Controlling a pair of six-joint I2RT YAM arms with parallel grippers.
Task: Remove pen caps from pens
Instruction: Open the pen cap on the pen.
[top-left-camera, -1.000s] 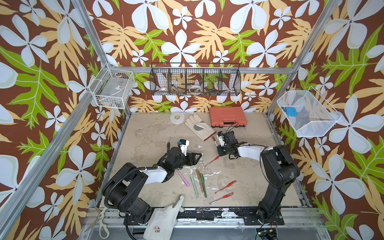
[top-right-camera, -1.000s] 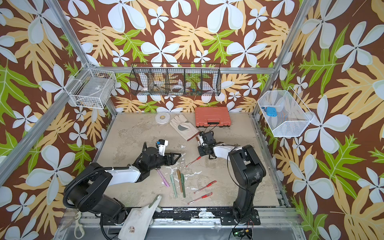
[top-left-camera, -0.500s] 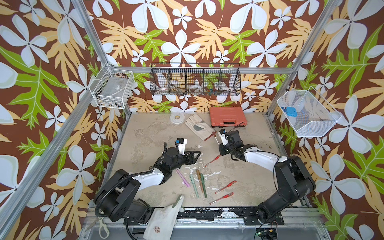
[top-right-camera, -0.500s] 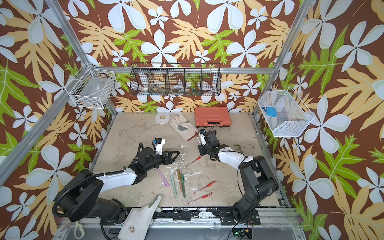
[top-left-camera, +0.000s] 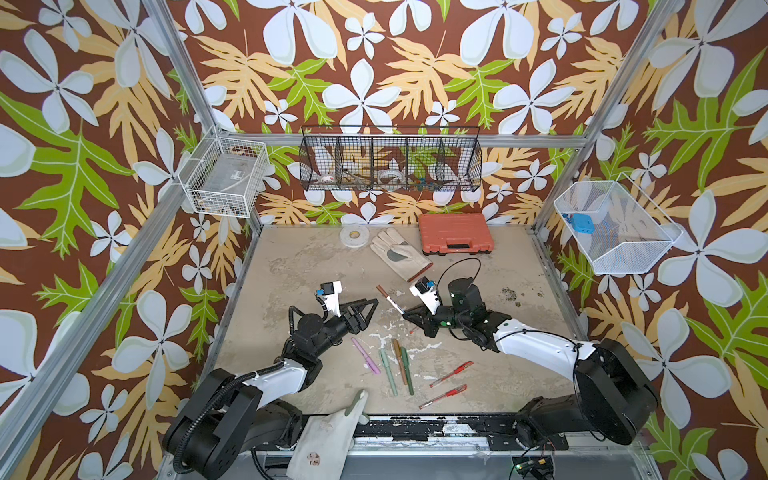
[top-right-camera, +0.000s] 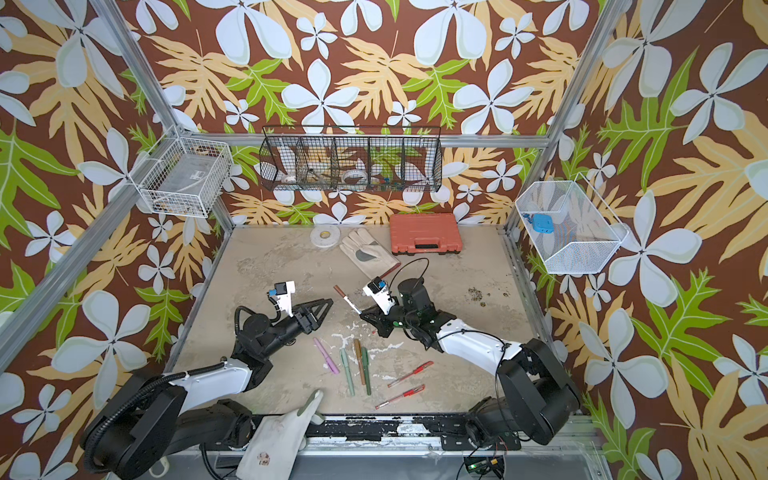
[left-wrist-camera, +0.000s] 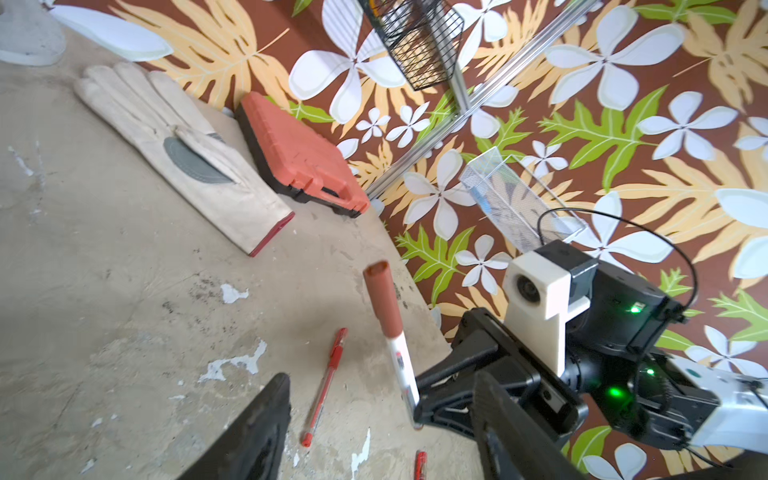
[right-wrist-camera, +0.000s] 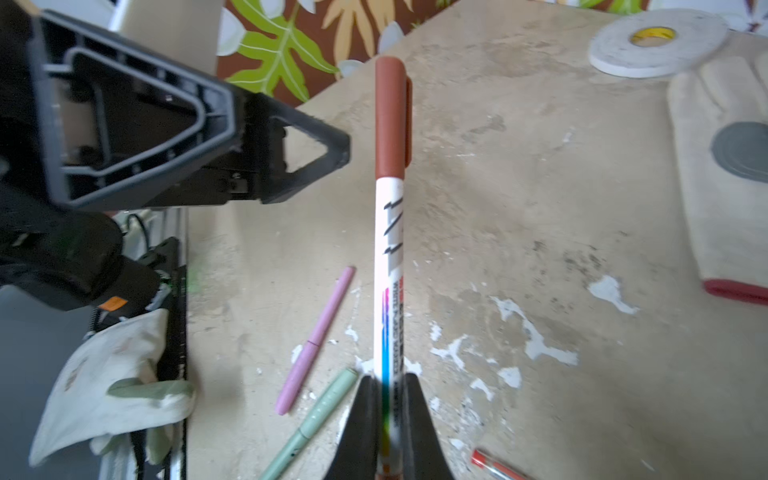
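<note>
My right gripper (right-wrist-camera: 388, 415) is shut on the lower barrel of a white marker (right-wrist-camera: 388, 270) and holds it above the table. The marker's dark red cap (right-wrist-camera: 390, 120) is still on and points at the left arm. Both top views show this marker (top-left-camera: 390, 300) (top-right-camera: 347, 300). My left gripper (left-wrist-camera: 382, 432) stands open and empty, its fingertips (right-wrist-camera: 332, 153) just beside the cap without touching it. On the table in front lie pink (top-left-camera: 365, 356), pale green (top-left-camera: 388, 372), brown (top-left-camera: 400, 361) and dark green (top-left-camera: 408, 372) pens, all capped. Two red gel pens (top-left-camera: 451, 374) (top-left-camera: 442, 397) lie to their right.
A pale work glove (top-left-camera: 399, 253), an orange case (top-left-camera: 455, 239) and a tape roll (top-left-camera: 354, 237) lie at the back. Another work glove hangs over the front edge. Wire baskets (top-left-camera: 390, 160) hang on the walls. Another red gel pen (left-wrist-camera: 326, 386) lies under the grippers.
The right arm has stretched out and carried the marker up and to the left, toward the left gripper. The left gripper has drawn back slightly to the left.
</note>
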